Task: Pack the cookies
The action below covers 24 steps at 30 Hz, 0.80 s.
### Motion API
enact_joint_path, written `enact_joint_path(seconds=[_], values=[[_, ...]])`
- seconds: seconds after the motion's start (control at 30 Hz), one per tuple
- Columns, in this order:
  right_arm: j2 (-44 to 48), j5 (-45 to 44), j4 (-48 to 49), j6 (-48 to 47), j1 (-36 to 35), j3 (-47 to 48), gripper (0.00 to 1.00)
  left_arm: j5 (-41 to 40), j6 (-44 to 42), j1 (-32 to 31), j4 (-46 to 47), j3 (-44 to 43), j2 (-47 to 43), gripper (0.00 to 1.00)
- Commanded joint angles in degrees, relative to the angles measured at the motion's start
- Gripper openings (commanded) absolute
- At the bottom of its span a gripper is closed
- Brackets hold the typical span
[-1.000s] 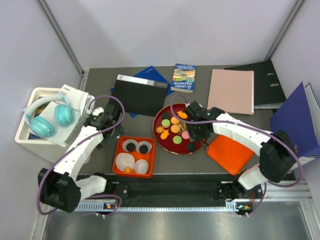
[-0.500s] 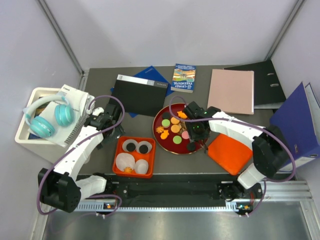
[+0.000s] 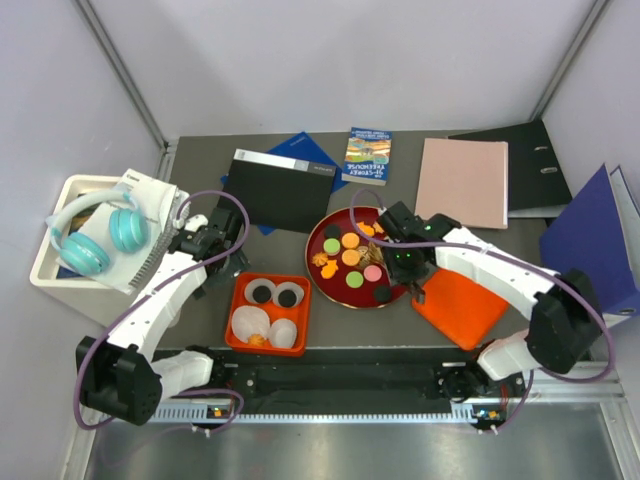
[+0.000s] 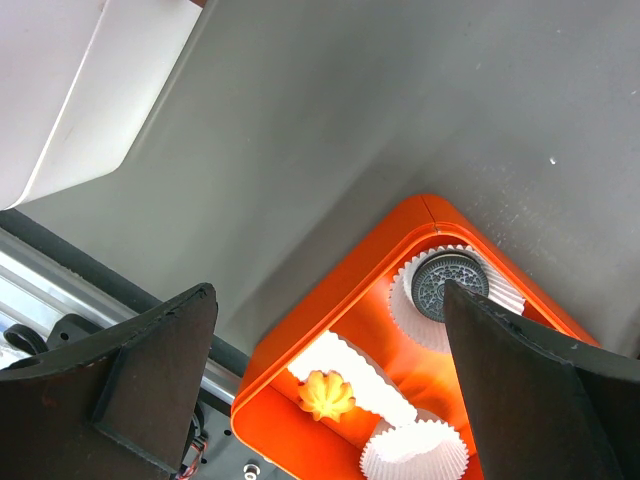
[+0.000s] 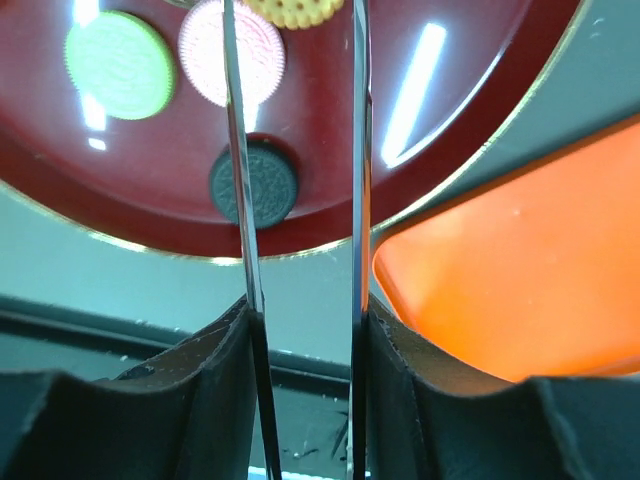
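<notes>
Picking cookies (image 3: pixel 350 241) off the red plate (image 3: pixel 330 288) is the current step. Right gripper (image 3: pixel 398 272), jaws closed on metal tongs, hangs by the black cookie (image 5: pixel 270 185) at the near rim; next, lower and clamp.

The left arm (image 3: pixel 150 310) comes up from its base and leans in toward the middle. The left pincer (image 4: pixel 325 290) points down. Its dark fingers (image 4: pixel 150 380) are spread wide, with nothing between them. The right arm (image 3: pixel 500 272) goes up from its base, bends at the elbow and stretches far to the left. The right pincer (image 5: pixel 297 120) points down too. Its thin fingers (image 5: pixel 240 150) stand a little apart, holding metal tongs.
</notes>
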<state>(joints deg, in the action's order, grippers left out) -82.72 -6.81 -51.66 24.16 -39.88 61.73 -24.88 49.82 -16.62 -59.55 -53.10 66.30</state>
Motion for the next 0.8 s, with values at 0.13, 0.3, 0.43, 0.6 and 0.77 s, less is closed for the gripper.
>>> enact_joint_path(seconds=[0.13,0.3,0.43,0.6,0.77], values=[[8.4,1.3,-4.6,-1.2,-1.2,8.0,0.33,-0.6,1.0,0.4,0.4,-1.7,0.8,0.99],[10.6,5.1,-3.9,-2.7,-7.0,10.0,0.33,-0.4,1.9,0.6,0.1,-1.8,1.3,0.99],[9.8,6.6,-4.2,-2.5,-13.5,12.7,0.33,-0.1,2.7,0.7,0.0,-1.6,1.5,0.99],[7.4,9.4,-1.3,-1.4,-21.8,12.3,0.33,0.5,4.1,0.8,0.0,-1.0,1.5,0.99],[4.4,11.6,0.6,-1.7,-25.6,13.1,0.33,0.5,5.1,0.8,-0.7,-0.5,0.9,0.99]])
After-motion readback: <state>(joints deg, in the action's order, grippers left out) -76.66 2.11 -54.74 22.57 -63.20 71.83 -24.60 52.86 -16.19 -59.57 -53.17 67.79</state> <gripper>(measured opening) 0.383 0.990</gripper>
